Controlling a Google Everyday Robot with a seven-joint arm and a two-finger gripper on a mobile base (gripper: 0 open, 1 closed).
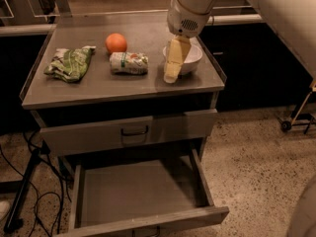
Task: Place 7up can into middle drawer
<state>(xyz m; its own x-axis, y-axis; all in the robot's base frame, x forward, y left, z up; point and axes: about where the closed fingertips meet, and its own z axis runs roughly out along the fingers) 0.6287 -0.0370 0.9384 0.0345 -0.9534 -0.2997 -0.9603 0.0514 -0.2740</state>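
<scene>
While the white robot arm (190, 6) hangs over the right side of the flat grey cabinet top (98, 85), its pale yellow gripper (170, 75) points down at the left rim of a round white bowl (192, 58), tip well above the surface; whether it is spread or pressed together cannot be told; the small silvery-white 7up can with green print (128, 63) lies on its side on the cabinet top, left of the gripper and apart from it; a round orange fruit (116, 42) sits just behind the can; a crumpled green-and-white foil snack bag (70, 63) lies further left; below, the flat grey upper drawer front with a black loop handle (134, 131) sits nearly shut; the wide shallow grey metal middle drawer (133, 191) stands pulled out, its tray floor showing.
</scene>
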